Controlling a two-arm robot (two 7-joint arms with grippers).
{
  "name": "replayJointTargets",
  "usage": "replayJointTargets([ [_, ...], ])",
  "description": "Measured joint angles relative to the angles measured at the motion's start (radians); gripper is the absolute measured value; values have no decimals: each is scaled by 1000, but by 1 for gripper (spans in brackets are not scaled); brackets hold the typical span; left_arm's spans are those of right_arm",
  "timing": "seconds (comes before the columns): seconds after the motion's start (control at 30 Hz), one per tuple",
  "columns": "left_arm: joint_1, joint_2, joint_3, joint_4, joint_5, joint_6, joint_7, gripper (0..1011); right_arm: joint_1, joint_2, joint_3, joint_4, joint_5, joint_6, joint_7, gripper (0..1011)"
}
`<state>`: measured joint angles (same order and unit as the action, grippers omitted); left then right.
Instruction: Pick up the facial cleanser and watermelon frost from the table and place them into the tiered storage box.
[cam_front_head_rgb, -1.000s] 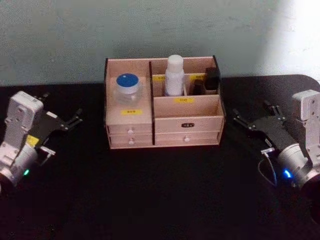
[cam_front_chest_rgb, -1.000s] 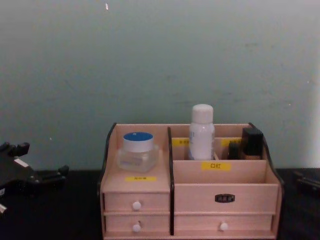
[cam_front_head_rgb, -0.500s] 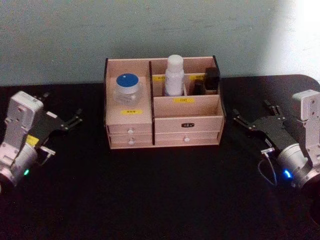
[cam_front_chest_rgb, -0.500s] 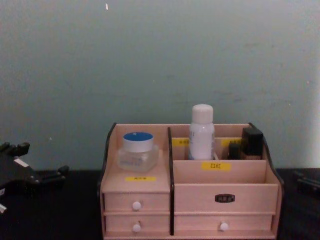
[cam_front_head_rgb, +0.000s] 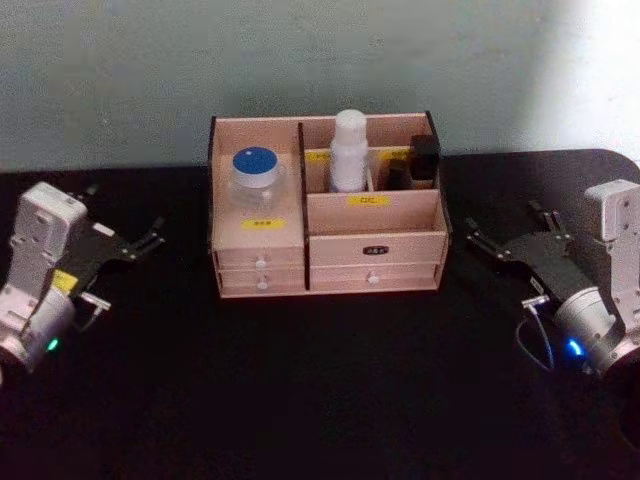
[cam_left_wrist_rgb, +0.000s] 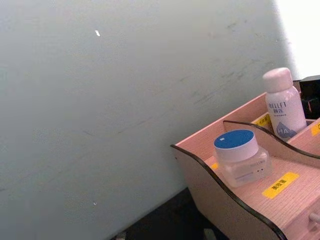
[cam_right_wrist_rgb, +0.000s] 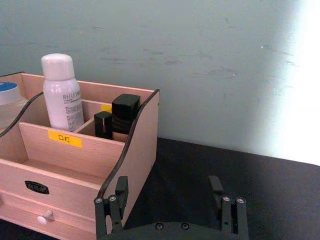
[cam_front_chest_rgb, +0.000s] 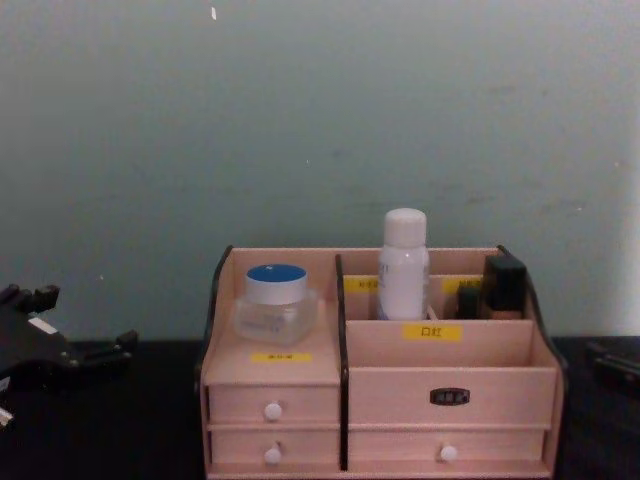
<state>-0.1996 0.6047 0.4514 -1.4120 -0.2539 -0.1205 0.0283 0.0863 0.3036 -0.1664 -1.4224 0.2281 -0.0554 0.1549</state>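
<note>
storage box (cam_front_head_rgb: 325, 262) of pale wood stands at the back middle of a black table (cam_front_head_rgb: 320, 390), between two robot claws. inside it, a blue-lidded jar (cam_front_head_rgb: 255, 176) sits on the left shelf and a white bottle (cam_front_head_rgb: 348, 150) stands upright in a back compartment beside dark small containers (cam_front_head_rgb: 420, 162). left claw (cam_front_head_rgb: 148, 240) and right claw (cam_front_head_rgb: 505, 235) both rest open and empty, each pointing inward toward the box, the right one nearer it. judging by this, both items seem already stored.
</note>
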Motion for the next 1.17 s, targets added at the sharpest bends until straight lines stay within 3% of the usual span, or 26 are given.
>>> replayJointTargets([
  [1.17,0,0,0,0,0,0,0,1001,0,0,0,0,0,0,0,1003],
])
